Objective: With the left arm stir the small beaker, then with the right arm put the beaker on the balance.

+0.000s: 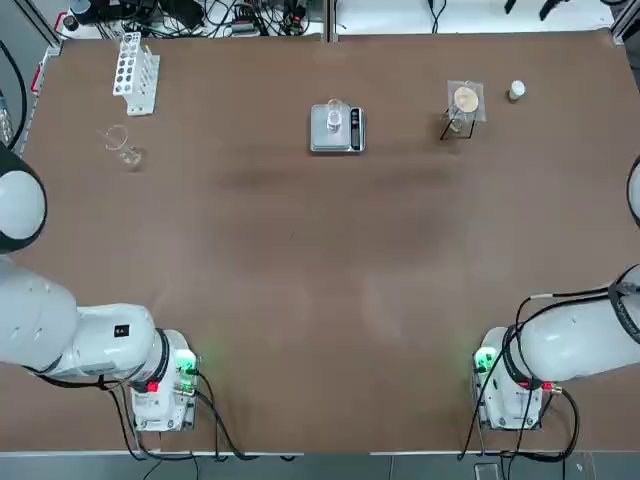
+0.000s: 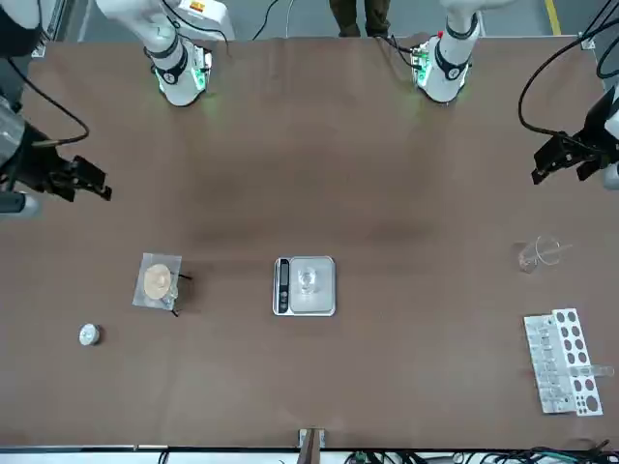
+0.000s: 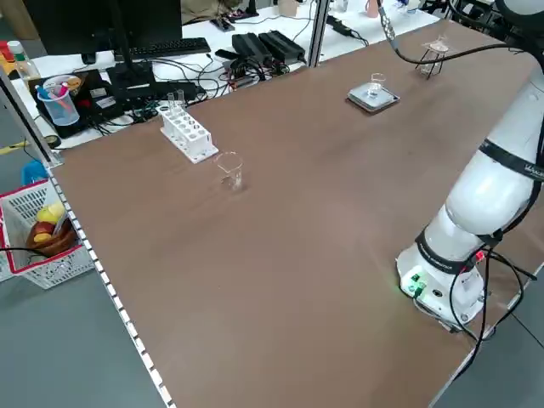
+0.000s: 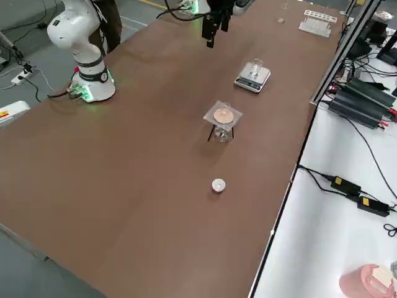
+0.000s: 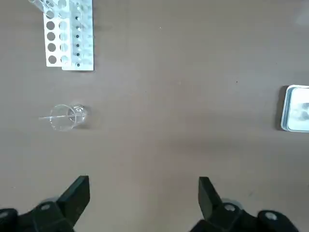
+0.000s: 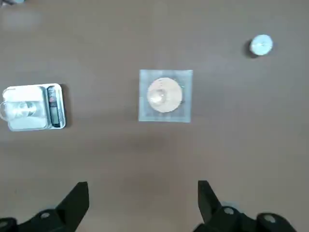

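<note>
The small beaker [image 1: 335, 119], tiny and of clear glass, stands on the silver pan of the balance [image 1: 347, 140] at the far middle of the table; both also show in the front view, the small beaker [image 2: 309, 279] on the balance [image 2: 324, 300]. My left gripper [image 5: 144, 198] hovers open and empty over the table's left side, far from the balance, and shows in the front view as the gripper on the right. My right gripper [image 6: 143, 200] hangs open and empty over the right side, seen from across as the gripper on the left.
A larger clear glass vessel [image 1: 122, 146] with a thin rod in it stands at the far left, near a white test-tube rack [image 1: 135, 72]. At the far right are a small tripod stand with a mesh square [image 1: 464, 104] and a white-capped bottle [image 1: 516, 91].
</note>
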Robot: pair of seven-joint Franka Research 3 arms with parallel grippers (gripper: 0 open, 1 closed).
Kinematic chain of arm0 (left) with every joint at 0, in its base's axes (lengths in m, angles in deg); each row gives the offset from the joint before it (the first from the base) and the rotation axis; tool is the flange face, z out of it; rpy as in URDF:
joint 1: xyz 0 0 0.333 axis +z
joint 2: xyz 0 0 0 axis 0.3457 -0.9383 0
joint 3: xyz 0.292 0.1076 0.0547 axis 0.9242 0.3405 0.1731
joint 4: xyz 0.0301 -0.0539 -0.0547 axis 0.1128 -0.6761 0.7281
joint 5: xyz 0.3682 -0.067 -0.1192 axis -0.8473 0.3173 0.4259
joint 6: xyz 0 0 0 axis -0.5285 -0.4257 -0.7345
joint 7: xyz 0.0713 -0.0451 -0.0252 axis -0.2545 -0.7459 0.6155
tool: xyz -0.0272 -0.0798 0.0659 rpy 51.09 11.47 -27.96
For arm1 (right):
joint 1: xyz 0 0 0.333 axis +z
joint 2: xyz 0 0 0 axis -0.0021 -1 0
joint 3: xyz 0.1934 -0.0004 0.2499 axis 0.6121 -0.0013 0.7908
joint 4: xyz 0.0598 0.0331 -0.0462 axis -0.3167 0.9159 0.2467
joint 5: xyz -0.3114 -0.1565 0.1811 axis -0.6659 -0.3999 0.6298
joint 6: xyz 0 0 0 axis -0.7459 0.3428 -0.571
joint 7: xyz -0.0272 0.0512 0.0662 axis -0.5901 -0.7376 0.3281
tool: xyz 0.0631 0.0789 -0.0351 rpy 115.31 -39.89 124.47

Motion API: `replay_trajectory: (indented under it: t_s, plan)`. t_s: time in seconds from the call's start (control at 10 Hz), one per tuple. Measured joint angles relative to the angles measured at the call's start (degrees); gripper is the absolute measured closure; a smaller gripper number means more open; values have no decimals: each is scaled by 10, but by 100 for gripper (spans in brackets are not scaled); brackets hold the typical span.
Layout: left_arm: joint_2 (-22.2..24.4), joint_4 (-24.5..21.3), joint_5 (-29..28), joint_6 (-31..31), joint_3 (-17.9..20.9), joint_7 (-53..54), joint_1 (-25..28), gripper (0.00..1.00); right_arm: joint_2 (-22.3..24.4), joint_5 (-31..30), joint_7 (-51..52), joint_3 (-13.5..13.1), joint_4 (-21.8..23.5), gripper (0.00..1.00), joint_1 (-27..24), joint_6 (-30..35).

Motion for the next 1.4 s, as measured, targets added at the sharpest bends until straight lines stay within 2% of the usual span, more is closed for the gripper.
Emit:
replay_trajectory:
  t_s: [0.2,0.5,0.7,1.0,1.4]
  plan:
    - [0,0,0,0,0,0,0,0,3,-22,41,45,0,0,-65,0]
    - [0,0,0,0,0,0,0,0,29,-82,59,75,1,0,-84,5]
    - [0,0,0,0,0,4,1,0,52,-94,44,84,12,0,-84,21]
    - [0,0,0,0,0,46,1,0,60,-106,10,103,20,0,-83,35]
    - [0,0,0,0,0,47,1,0,65,-108,9,103,40,0,-84,13]
